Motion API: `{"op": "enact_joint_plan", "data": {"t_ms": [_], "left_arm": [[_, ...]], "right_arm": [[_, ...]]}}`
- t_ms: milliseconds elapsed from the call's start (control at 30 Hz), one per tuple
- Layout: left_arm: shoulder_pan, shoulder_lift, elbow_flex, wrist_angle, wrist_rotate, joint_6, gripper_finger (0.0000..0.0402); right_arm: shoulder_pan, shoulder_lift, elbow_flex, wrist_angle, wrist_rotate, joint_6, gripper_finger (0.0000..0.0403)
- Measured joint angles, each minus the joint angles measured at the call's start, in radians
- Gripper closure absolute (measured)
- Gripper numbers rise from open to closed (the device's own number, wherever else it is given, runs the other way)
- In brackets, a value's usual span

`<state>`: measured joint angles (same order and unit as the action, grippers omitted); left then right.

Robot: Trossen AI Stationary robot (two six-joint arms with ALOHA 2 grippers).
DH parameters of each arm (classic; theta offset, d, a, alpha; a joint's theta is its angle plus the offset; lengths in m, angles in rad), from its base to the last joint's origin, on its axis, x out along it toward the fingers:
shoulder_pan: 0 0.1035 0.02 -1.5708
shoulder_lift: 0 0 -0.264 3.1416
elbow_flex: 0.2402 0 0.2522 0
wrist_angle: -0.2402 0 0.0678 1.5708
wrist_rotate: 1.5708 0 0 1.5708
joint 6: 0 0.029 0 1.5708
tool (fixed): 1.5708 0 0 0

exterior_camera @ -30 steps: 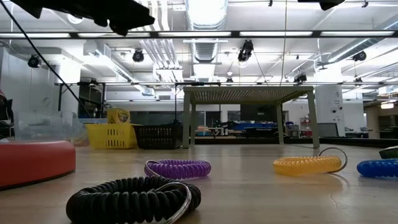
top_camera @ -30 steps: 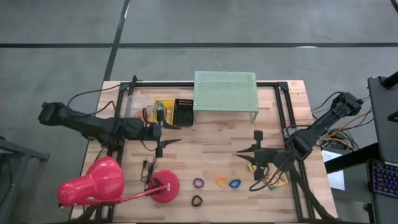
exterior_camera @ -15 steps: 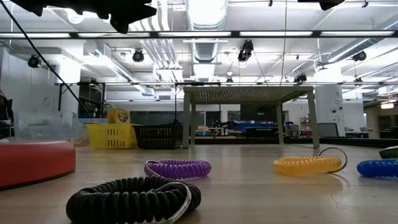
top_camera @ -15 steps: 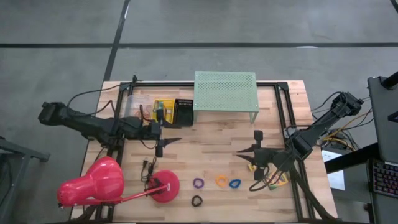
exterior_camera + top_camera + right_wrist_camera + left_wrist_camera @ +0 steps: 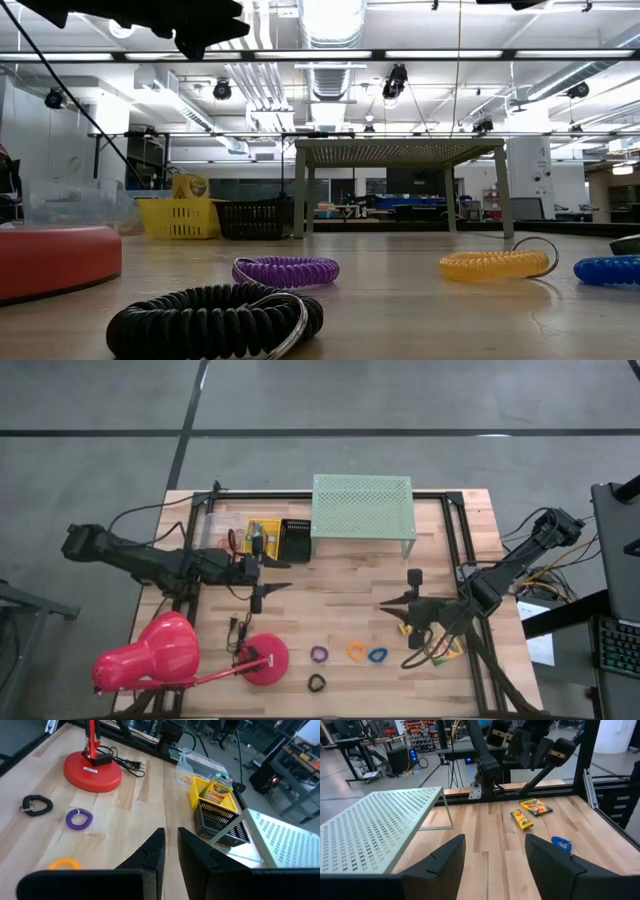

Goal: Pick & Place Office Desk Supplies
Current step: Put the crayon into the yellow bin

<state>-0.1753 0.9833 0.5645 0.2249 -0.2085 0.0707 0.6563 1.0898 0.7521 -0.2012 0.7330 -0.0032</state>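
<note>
Four ring loops lie flat on the table near its front edge: purple (image 5: 319, 654), orange (image 5: 356, 651), blue (image 5: 377, 655) and black (image 5: 317, 682). Two crayon boxes (image 5: 521, 819) lie flat by the right frame post. A third crayon box (image 5: 218, 787) stands in a yellow basket (image 5: 262, 532). My left gripper (image 5: 280, 575) hovers open above the table's left half, pointing right. My right gripper (image 5: 388, 606) hovers over the right half, pointing left, with only a narrow slit between its fingers. Neither holds anything.
A mint-green perforated shelf (image 5: 363, 507) stands at the far middle, with a black mesh basket (image 5: 295, 540) beside it. The pink lamp (image 5: 160, 655) lies at the near left, its red base (image 5: 266, 660) and cable close to the loops. Black frame rails (image 5: 462, 550) border the table.
My left gripper has rolled a little about its own pointing line without changing place. The loops and boxes lie as before.
</note>
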Motion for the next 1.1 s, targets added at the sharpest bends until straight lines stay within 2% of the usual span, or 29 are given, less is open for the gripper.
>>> {"op": "enact_joint_plan", "data": {"t_ms": [400, 567, 767, 900, 1100], "left_arm": [[0.0, 0.0, 0.0, -0.026, 0.0, 0.0, 0.019], [0.0, 0.0, 0.0, -0.059, 0.0, 0.0, 0.0192], [0.0, 0.0, 0.0, -0.04, 0.0, 0.008, 0.0192], [0.0, 0.0, 0.0, -0.074, 0.0, 0.007, 0.0193], [0.0, 0.001, 0.0, -0.115, 0.0, 0.007, 0.019]], "right_arm": [[0.0, 0.0, 0.0, 0.001, 0.0, -0.006, 0.0355], [0.0, 0.0, 0.0, 0.002, 0.0, 0.066, 0.0355], [0.0, 0.0, 0.0, 0.006, 0.0, 0.056, 0.0355], [0.0, 0.0, 0.0, 0.01, -0.008, 0.13, 0.0355], [0.0, 0.0, 0.0, 0.01, -0.008, 0.108, 0.0355]]}}
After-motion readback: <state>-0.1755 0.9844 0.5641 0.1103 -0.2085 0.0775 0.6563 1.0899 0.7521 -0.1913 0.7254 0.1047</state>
